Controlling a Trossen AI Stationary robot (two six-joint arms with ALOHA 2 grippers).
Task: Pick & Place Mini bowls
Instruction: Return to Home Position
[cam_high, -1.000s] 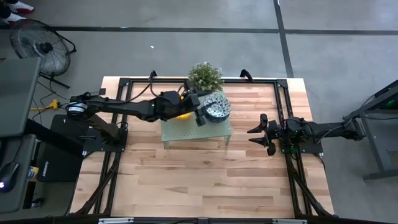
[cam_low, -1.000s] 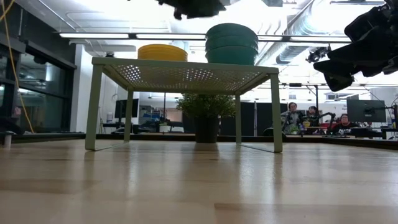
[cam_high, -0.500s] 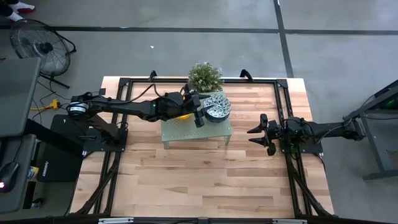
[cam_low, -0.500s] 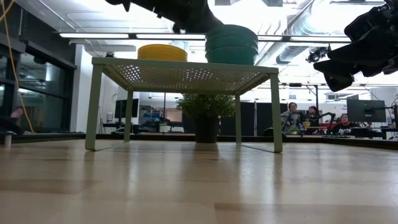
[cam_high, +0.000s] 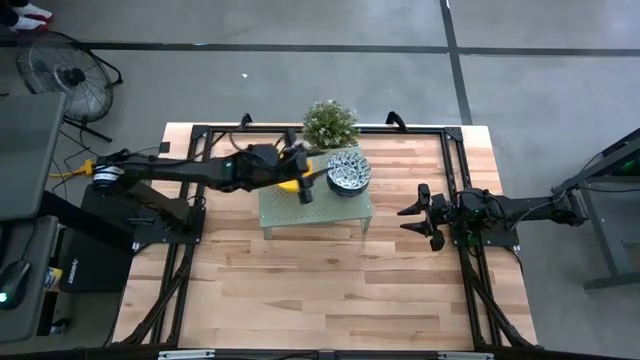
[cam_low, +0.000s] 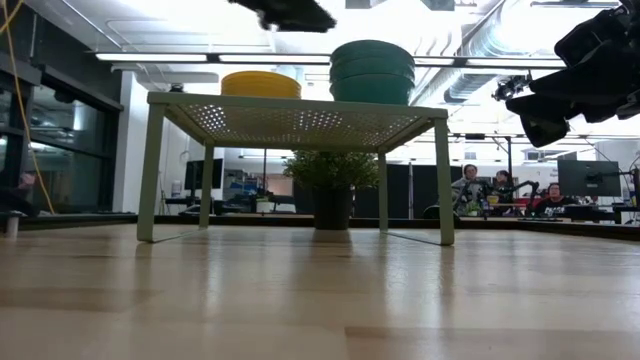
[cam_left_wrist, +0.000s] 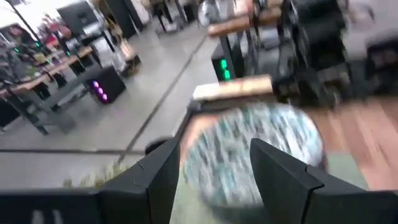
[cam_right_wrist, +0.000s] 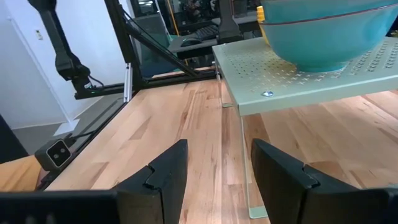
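Note:
A stack of patterned mini bowls (cam_high: 348, 172) stands on the right part of a pale green perforated shelf (cam_high: 330, 212); from the side the patterned stack (cam_low: 372, 72) looks teal. A stack of yellow mini bowls (cam_low: 260, 84) stands on the shelf's left part, mostly hidden under the left arm in the high view. My left gripper (cam_high: 305, 190) hovers open above the shelf between the two stacks and holds nothing; its wrist view shows the patterned bowls (cam_left_wrist: 273, 127) blurred beyond the fingers. My right gripper (cam_high: 412, 215) waits open at the table's right, level with the shelf.
A small potted plant (cam_high: 330, 122) stands just behind the shelf at the table's far edge. The shelf stands on four thin legs (cam_low: 148, 170) with open space beneath. Bare wood tabletop (cam_high: 320, 290) lies in front of the shelf. People sit in the room beyond (cam_low: 470, 190).
My left gripper dipped toward the patterned stack, then drew back toward the table's left and rose. It now hangs over the gap between the two stacks. Both stacks stand as they did before.

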